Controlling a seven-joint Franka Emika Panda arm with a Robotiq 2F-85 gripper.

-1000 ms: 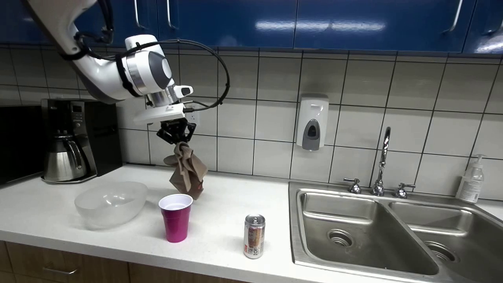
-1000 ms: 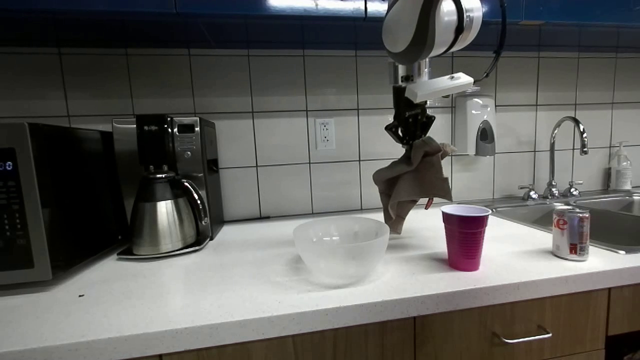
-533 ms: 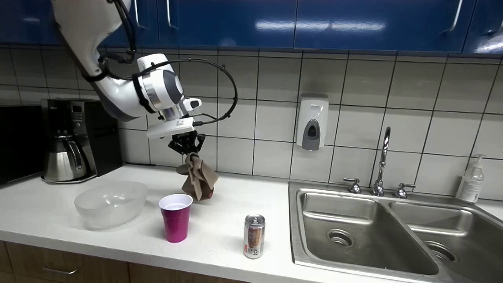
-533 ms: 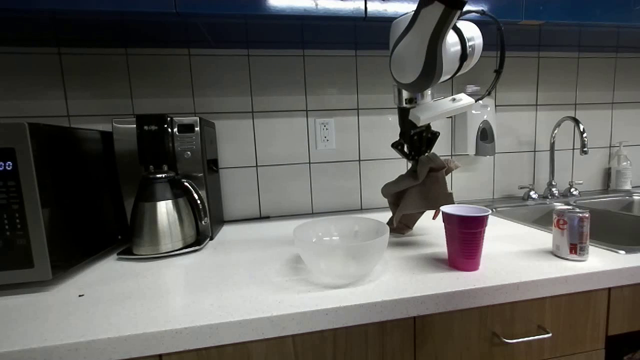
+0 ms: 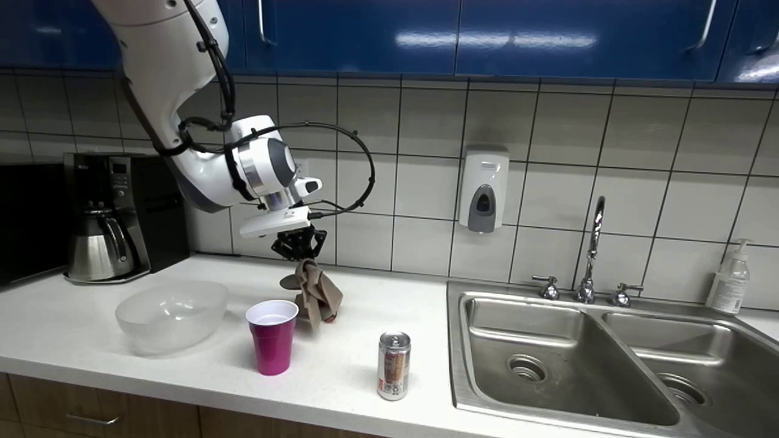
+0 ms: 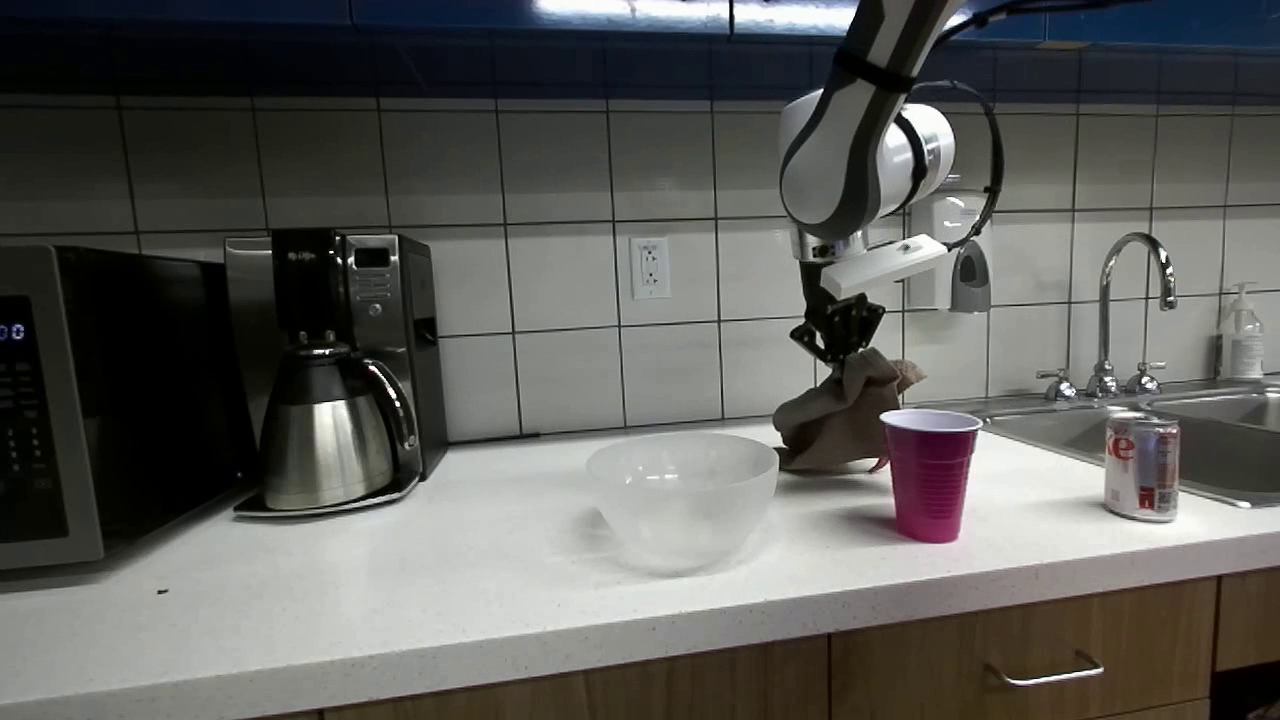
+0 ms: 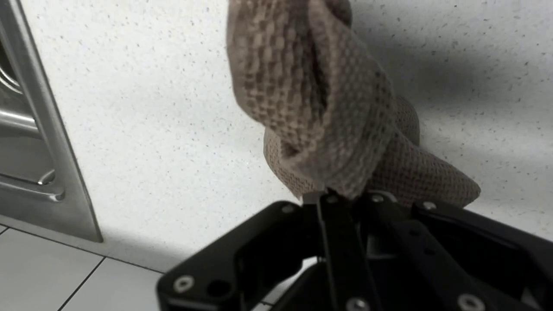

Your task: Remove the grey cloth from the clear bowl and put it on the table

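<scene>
The grey-brown cloth hangs bunched from my gripper (image 5: pixel 306 260) behind the cup; the cloth shows in both exterior views (image 5: pixel 319 295) (image 6: pixel 840 425). Its lower edge is at or just above the counter; I cannot tell if it touches. A small red bit shows at its lower edge. In the wrist view, the fingers (image 7: pixel 345 196) are shut on the top of the cloth (image 7: pixel 311 95). The clear bowl, frosted and with no cloth in it, stands on the white counter in both exterior views (image 5: pixel 167 333) (image 6: pixel 685 515), apart from the cloth.
A magenta cup (image 5: pixel 272 340) stands in front of the cloth, partly hiding it in an exterior view (image 6: pixel 930 485). A can (image 5: pixel 394 368) stands between cup and sink (image 5: pixel 457 353). A coffee maker (image 6: pixel 335 400) and microwave (image 6: pixel 130 400) stand by the wall.
My gripper has lowered toward the counter, shifting toward the sink, with the cloth in it. The cloth's lower part now bunches near the counter. Bowl, cup and can have not moved.
</scene>
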